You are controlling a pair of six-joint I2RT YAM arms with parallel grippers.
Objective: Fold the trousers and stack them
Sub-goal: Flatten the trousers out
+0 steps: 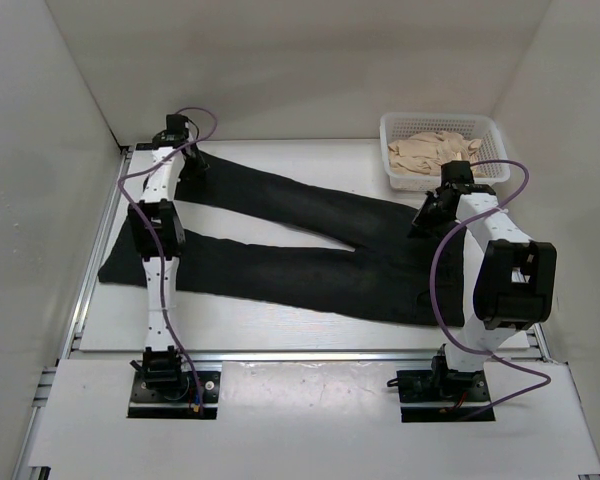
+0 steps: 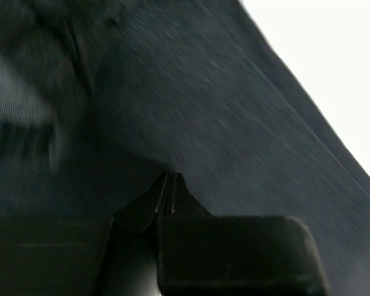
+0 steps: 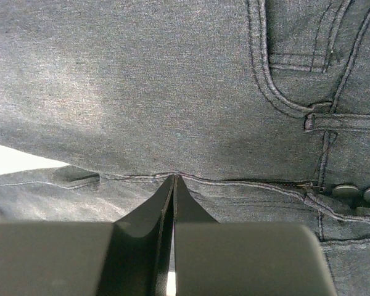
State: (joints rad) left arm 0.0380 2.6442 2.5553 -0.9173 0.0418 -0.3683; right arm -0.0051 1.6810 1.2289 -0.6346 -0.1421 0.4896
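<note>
The trousers (image 1: 310,250) are soft black cloth, matt, a bit rough, with stitched seams and two shiny round buttons (image 3: 345,192). At 1 o'clock, the basket (image 1: 386,145) is white plastic with holes, holding crumpled beige cloth (image 1: 435,152). The bench (image 1: 280,325) is white, smooth, matt.

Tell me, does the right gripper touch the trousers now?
Touching. The right wrist view shows the right gripper shut, tips pinching an edge of the trousers.

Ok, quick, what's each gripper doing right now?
Left gripper: shut, pinching a leg of the trousers.
Right gripper: shut, pinching the trousers at the waist.
</note>
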